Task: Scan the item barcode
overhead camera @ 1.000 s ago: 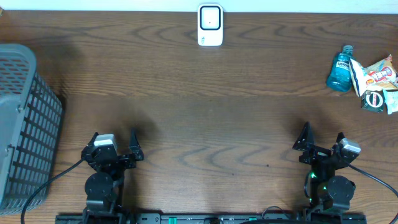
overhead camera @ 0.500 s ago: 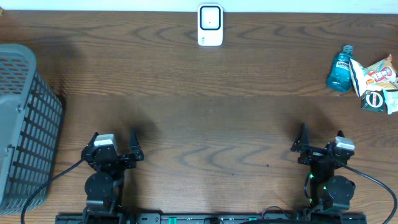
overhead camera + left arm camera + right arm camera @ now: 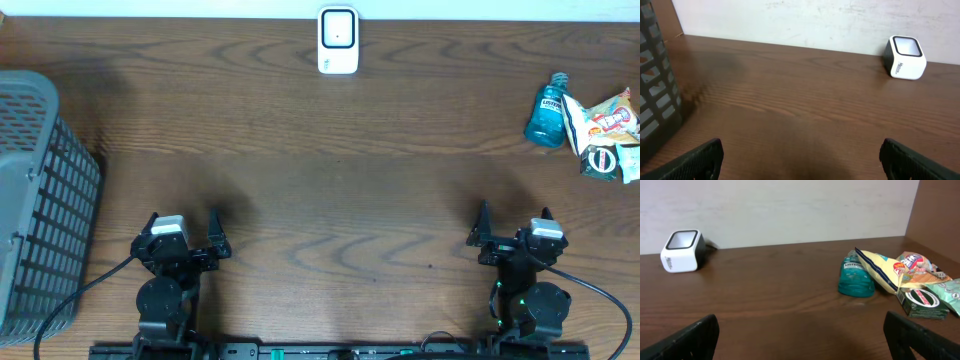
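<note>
Overhead: a white barcode scanner [image 3: 338,40] stands at 12 o'clock on the far edge of a dark wooden worktop [image 3: 330,180]. The goods for scanning lie in a heap at 2 o'clock. There, a blue mouthwash bottle [image 3: 546,112] lies on its side, touching a cluster of snack packets [image 3: 605,120], with a green pack [image 3: 603,160] just beside them. A grey slatted basket [image 3: 40,200] fills the 9 o'clock edge. The left tool [image 3: 183,222] sits at 7 o'clock and the right tool [image 3: 514,222] at 5 o'clock. Both are released, fingers spread wide and grasping nothing, and both are well apart from the goods.

Left wrist: the left tool [image 3: 800,165] shows only 2 dark fingertips at the bottom corners, with bare worktop [image 3: 790,110] between them. The scanner [image 3: 905,57] stands at 2 o'clock against a pale wall [image 3: 790,20], and the basket [image 3: 655,100] rises at 9 o'clock.

Right wrist: the right tool [image 3: 800,345] is likewise spread and empty. The scanner [image 3: 682,251] sits at 10 o'clock. The mouthwash bottle [image 3: 855,275] lies at 2 o'clock, its label facing the lens. The snack packets [image 3: 895,270] lean against it, and the green pack [image 3: 922,302] lies at 3 o'clock.
</note>
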`<state>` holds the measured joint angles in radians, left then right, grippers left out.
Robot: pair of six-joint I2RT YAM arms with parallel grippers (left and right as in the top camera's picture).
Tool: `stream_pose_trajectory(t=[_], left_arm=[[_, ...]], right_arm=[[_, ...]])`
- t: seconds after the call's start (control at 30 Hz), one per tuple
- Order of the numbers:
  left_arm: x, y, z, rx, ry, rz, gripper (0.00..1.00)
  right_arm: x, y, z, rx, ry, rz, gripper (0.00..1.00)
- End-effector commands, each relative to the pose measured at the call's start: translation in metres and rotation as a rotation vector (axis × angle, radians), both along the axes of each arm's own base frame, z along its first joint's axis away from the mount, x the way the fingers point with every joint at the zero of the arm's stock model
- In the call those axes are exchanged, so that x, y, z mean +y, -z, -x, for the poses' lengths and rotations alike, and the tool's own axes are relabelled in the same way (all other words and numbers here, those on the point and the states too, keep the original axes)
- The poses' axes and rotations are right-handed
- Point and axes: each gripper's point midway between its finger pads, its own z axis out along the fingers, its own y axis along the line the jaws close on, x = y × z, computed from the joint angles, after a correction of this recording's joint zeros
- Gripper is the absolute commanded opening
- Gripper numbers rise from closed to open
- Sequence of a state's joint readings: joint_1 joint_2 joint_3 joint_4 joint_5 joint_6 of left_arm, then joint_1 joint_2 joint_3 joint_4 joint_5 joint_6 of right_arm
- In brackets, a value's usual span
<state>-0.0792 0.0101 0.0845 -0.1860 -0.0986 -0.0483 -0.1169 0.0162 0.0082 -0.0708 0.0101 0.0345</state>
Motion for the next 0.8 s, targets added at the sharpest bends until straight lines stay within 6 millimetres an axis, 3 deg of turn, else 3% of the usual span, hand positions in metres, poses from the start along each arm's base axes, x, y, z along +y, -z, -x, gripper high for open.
stream_pose_trajectory(t=[0.0, 0.3, 0.77], left_arm=[[0.0, 0.013, 0.0, 0.026, 0.004, 0.001, 0.98], [0.012, 0.013, 0.001, 0.026, -0.048, 0.001, 0.98], [0.012, 0.013, 0.001, 0.027, -0.047, 0.001, 0.98]], right_arm=[[0.0, 0.0, 0.0, 0.0, -0.003, 0.024, 0.99], [0.0, 0.0, 0.0, 0.0, -0.003, 0.024, 0.99], [0.0, 0.0, 0.0, 0.0, -0.003, 0.024, 0.99]])
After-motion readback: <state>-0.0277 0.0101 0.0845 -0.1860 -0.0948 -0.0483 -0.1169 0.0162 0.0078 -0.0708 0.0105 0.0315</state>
